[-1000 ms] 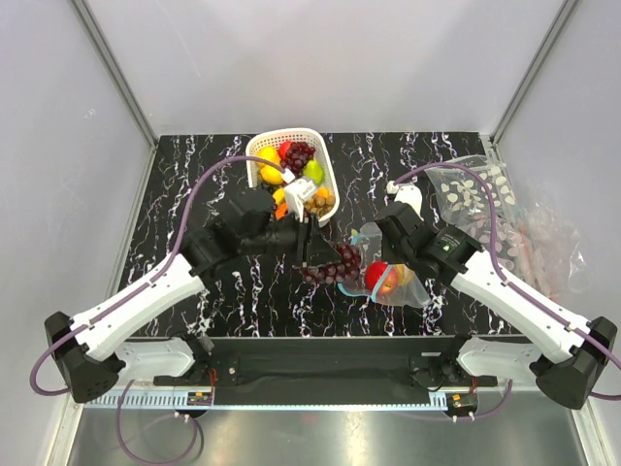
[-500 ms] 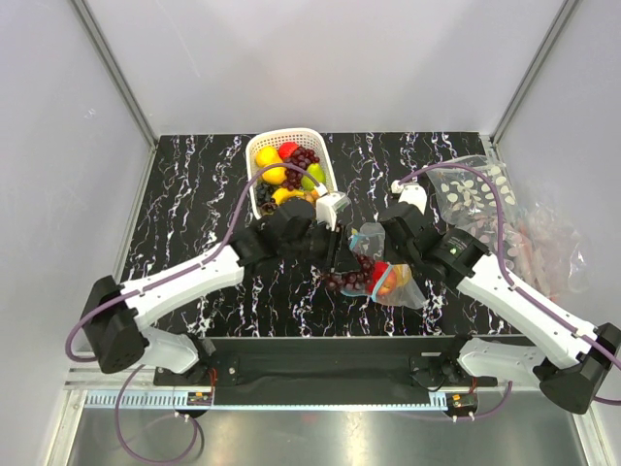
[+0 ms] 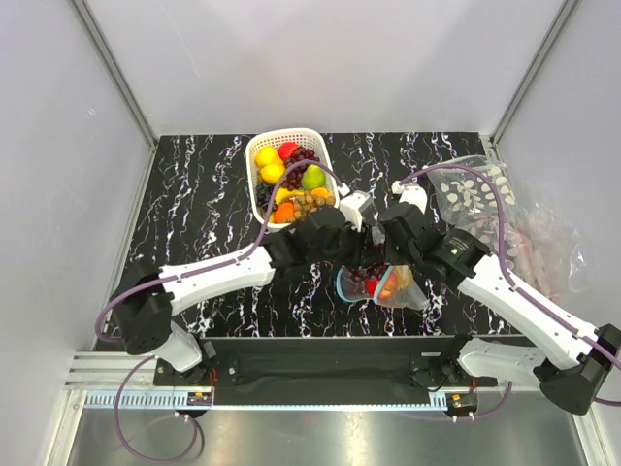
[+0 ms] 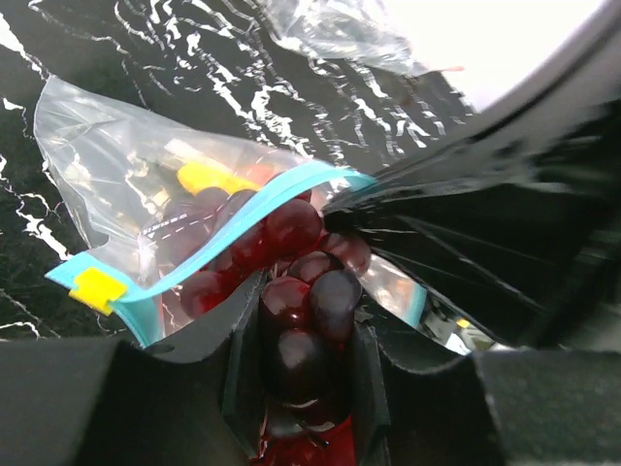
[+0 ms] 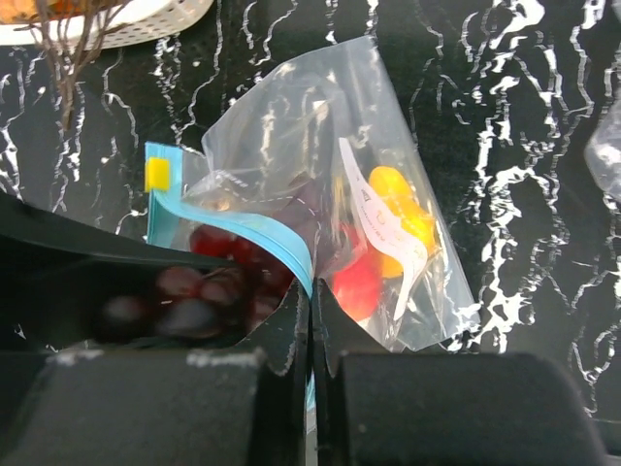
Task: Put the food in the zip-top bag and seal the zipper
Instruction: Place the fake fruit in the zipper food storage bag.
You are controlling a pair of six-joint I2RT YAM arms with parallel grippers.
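Where the basket [image 3: 250, 160] sat: back of the black marbled table [image 3: 194, 194]; white slotted plastic, glossy fruit [image 3: 312, 177] piled in.
left gripper [image 4: 305, 374]: was clamped on dark purple grapes [image 4: 309, 301], round and pretty shiny, right at the bag mouth.
zip-top bag [image 4: 97, 146]: thin crinkly clear film on the table, red and yellow bits inside.
zipper [image 4: 218, 250]: teal strip, bowed open.
right gripper [image 5: 310, 325]: was pinched tight on the zipper edge.

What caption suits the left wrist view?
Left end effector holds dark purple glossy grapes at mouth of clear teal-zippered plastic bag.
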